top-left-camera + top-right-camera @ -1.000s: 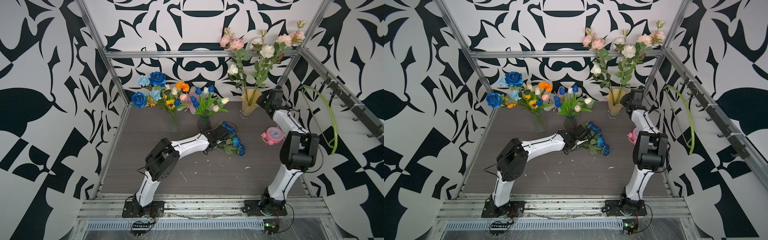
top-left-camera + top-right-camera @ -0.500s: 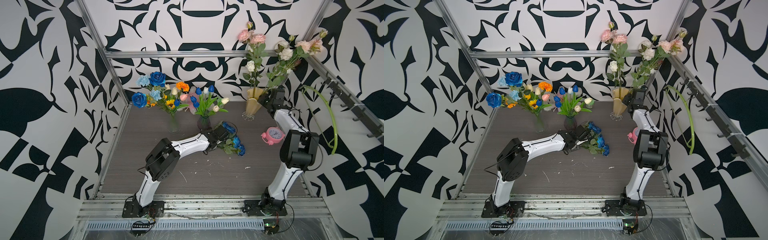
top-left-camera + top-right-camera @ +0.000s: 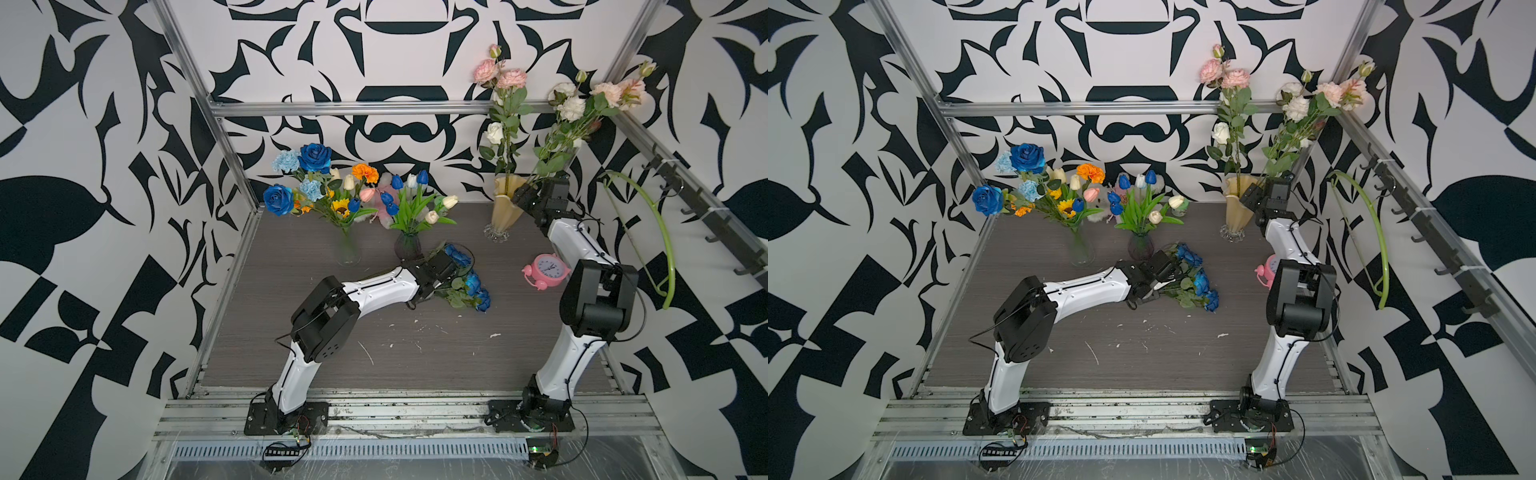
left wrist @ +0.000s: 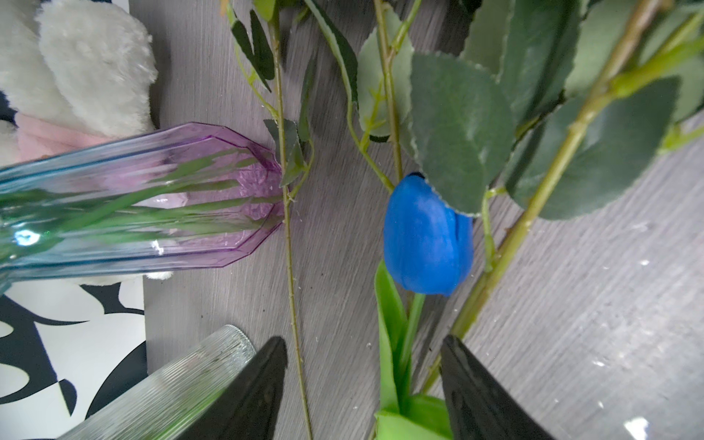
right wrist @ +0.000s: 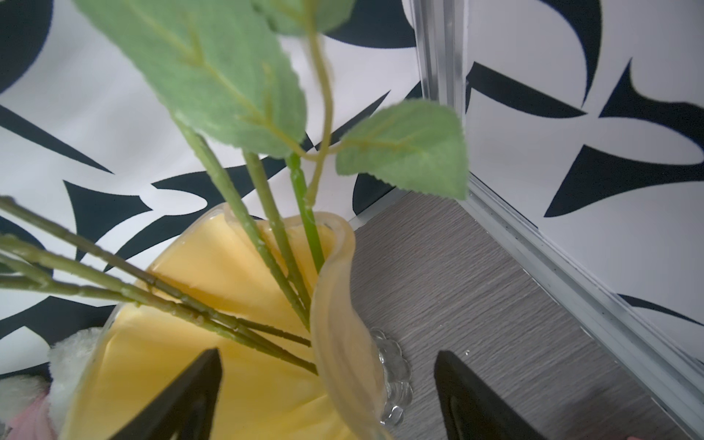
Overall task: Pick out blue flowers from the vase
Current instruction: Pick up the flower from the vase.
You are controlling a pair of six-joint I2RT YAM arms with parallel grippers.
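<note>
**Fingers apart on both arms, blue blooms mid-desk**

A bunch of blue roses with leafy stems lies flat near the middle of the desk, just in front of the purple-tinted vase. The left gripper is low over the bunch. Its fingers are spread, with the stem of a blue tulip and a rose stem in the gap, neither visibly clamped.

Toward the back edge, tall blue roses and pale-blue carnations stand in the clear vase. Dark-blue tulips stand in the purple-tinted one.

At the back right corner, the right gripper is spread wide astride the wavy rim of the yellow vase, holding nothing. A pink alarm clock sits near the right edge.
</note>
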